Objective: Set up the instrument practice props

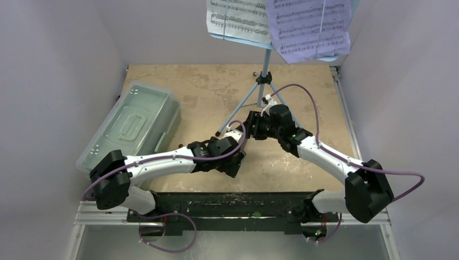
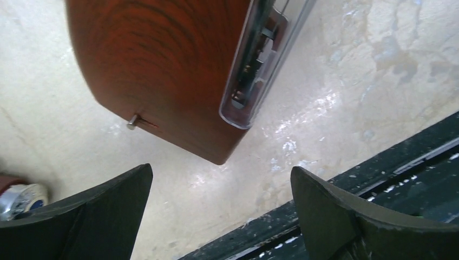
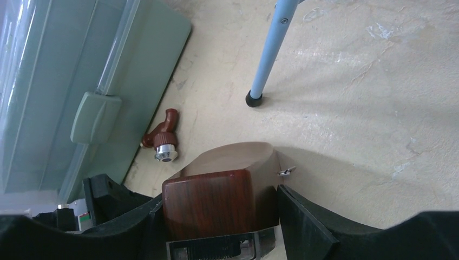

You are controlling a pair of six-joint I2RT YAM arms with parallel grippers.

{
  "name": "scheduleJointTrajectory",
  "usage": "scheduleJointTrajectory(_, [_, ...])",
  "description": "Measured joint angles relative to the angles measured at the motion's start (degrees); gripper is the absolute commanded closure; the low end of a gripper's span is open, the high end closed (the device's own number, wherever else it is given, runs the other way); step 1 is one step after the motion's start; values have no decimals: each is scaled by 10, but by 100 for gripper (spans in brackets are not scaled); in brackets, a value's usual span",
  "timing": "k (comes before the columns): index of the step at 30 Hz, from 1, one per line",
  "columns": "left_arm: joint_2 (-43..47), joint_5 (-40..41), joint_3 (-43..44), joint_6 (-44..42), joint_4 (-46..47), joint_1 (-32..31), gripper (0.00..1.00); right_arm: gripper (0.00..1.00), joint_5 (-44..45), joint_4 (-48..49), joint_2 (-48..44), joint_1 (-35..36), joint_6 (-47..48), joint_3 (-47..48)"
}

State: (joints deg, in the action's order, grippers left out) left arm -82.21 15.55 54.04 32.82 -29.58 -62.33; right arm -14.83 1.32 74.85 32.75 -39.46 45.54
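Left wrist view: left claw [image 2: 221, 169] closest, two dark curved fingers [image 2: 108, 211] spread wide, nothing between them but bare table [image 2: 379, 70]. Metronome [image 2: 162, 65] sits at 12 o'clock from that claw, apart from both fingers. This view shows the glossy red-brown wood grain, rounded edges, clear cover [image 2: 265, 59] on one face with mechanism behind it, and a small metal pin [image 2: 132, 122] sticking out of the side. Black rail [image 2: 411, 179] at 4 o'clock.

Right wrist view: right claw [image 3: 216, 197] partly closed on the metronome, one finger against each side. The body tapers away from the camera. Can't tell if the base rests on the table. Here: a brown winding key [image 3: 162, 138] with silver end lying at 11 o'clock, just beside the clear box [image 3: 65, 70] and its grey-green latch [image 3: 96, 116]. Stand leg [image 3: 270, 49], light-blue tube with black rubber foot [image 3: 253, 99], at 1 o'clock.

Top view: the metronome is hidden under the two wrists at mid-table. Music stand [image 1: 265, 70] stands at 12 o'clock, tripod legs spread, with a white page [image 1: 241, 21] and a lilac page [image 1: 311, 30] side by side on its desk. Box at 9 o'clock, lid on. Table surface mottled beige, worn.
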Motion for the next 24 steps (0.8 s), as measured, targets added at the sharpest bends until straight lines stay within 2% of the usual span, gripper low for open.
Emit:
scheduleJointTrajectory(6, [-10,35,34,-36,-34,-1,0,100,-7,-5,-3,-2,0,-1])
scheduleJointTrajectory(17, [-39,58,48,-140,-18,12,0,100,-29,1,-7,-16,1,-10])
scheduleJointTrajectory(24, [-42,26,51,-195,-10,21,1,100,-88,36,-7,-40,10,-32])
